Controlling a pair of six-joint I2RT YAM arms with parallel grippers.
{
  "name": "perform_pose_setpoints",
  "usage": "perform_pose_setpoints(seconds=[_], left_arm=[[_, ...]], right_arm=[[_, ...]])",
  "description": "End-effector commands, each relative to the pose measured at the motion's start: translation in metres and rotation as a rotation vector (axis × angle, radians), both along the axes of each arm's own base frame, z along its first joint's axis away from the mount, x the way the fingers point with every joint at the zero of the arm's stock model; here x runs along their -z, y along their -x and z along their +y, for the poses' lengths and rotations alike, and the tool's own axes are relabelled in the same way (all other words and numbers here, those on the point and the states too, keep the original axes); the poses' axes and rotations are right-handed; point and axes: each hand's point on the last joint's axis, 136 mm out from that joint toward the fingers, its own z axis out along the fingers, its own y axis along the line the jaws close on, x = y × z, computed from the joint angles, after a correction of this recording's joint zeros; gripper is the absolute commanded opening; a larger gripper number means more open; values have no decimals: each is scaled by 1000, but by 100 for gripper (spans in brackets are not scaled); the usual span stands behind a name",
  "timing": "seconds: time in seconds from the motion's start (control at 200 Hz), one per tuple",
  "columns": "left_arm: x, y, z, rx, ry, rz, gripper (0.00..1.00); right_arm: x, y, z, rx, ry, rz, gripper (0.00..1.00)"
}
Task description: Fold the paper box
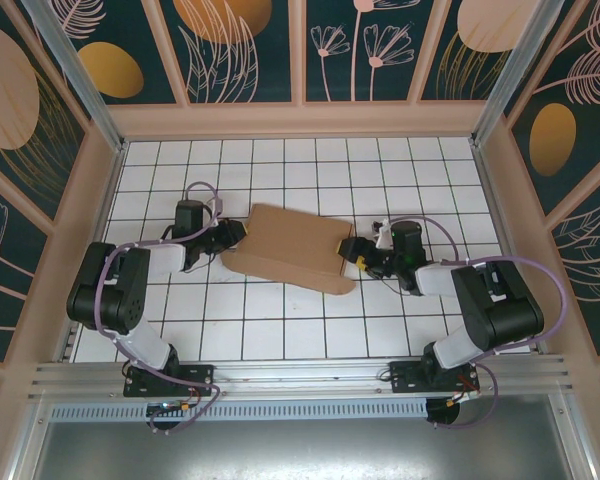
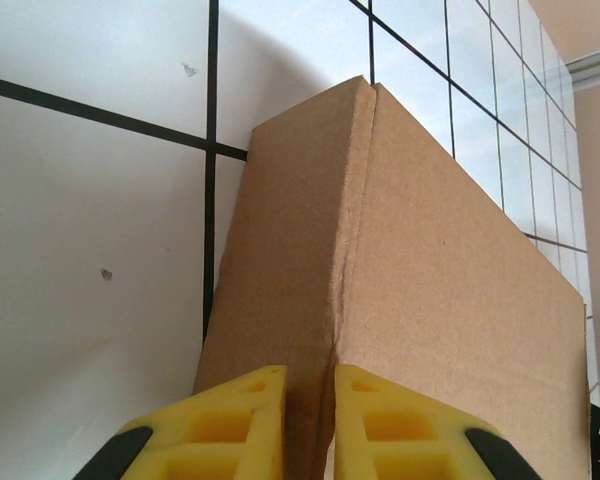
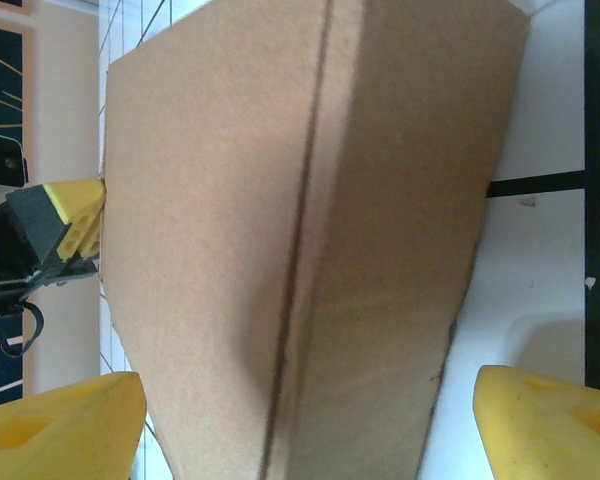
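The paper box (image 1: 290, 245) is a shallow brown cardboard shape lying on the white tiles between my two arms. My left gripper (image 1: 235, 235) is at the box's left end. In the left wrist view its yellow fingers (image 2: 250, 420) stand close together on a raised cardboard ridge of the box (image 2: 430, 300), so the left gripper (image 2: 310, 420) is shut on that edge. My right gripper (image 1: 352, 255) is at the box's right end. In the right wrist view it (image 3: 310, 430) stands wide open astride the box (image 3: 300, 250), with a gap showing beside the right finger (image 3: 550, 420).
The white tiled floor (image 1: 280, 330) has free room in front of and behind the box. Wooden-framed patterned walls (image 1: 300, 115) close in the back and both sides. A metal rail (image 1: 300, 375) carrying both arm bases runs along the near edge.
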Motion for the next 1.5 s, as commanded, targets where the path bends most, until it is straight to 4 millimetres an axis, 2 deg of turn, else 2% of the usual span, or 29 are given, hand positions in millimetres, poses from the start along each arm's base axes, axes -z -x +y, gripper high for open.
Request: perform_pose_setpoints(seconds=[0.0, 0.145, 0.265, 0.44, 0.54, 0.625, 0.64, 0.751, 0.861, 0.931, 1.006, 1.086, 1.151, 1.216, 1.336, 1.496], left_arm=[[62, 35, 27, -54, -89, 242, 14], [60, 35, 30, -41, -98, 245, 13], [62, 36, 30, -29, -112, 250, 13], [62, 33, 29, -32, -104, 248, 13], [53, 28, 26, -40, -76, 227, 13], [42, 23, 26, -48, -71, 212, 17], [31, 20, 26, -52, -71, 186, 19], [-8, 9, 45, -124, -171, 100, 30], [-56, 5, 68, -246, -237, 4, 40], [-74, 12, 76, -324, -213, 0, 45], [-79, 24, 63, -338, -94, 59, 45], [-76, 39, 25, -266, 84, 119, 47], [-74, 53, 5, -284, 112, 147, 53], [-70, 64, -4, -346, 126, 182, 58], [-63, 77, -14, -407, 223, 269, 62], [-59, 78, -24, -409, 215, 297, 64]], right_arm=[[8, -3, -9, 32, 72, 11, 86], [3, -4, -2, 8, 23, 18, 87], [-6, -5, 15, -51, -85, 32, 87], [-33, -2, 38, -124, -303, 14, 84], [-40, 2, 48, -153, -353, 8, 72], [-38, -1, 43, -98, -345, -7, 61], [-37, -2, 41, -84, -341, -11, 59], [-33, -6, 23, 46, -295, -49, 41], [-30, -6, 14, 139, -250, -87, 40], [-28, -5, 10, 207, -228, -113, 40], [-30, -1, 15, 248, -226, -149, 39], [-33, 3, 27, 265, -249, -158, 39], [-34, 6, 32, 288, -281, -155, 39], [-35, 6, 34, 306, -305, -148, 39], [-30, 8, 43, 298, -302, -135, 39], [-28, 9, 49, 287, -288, -133, 39]])
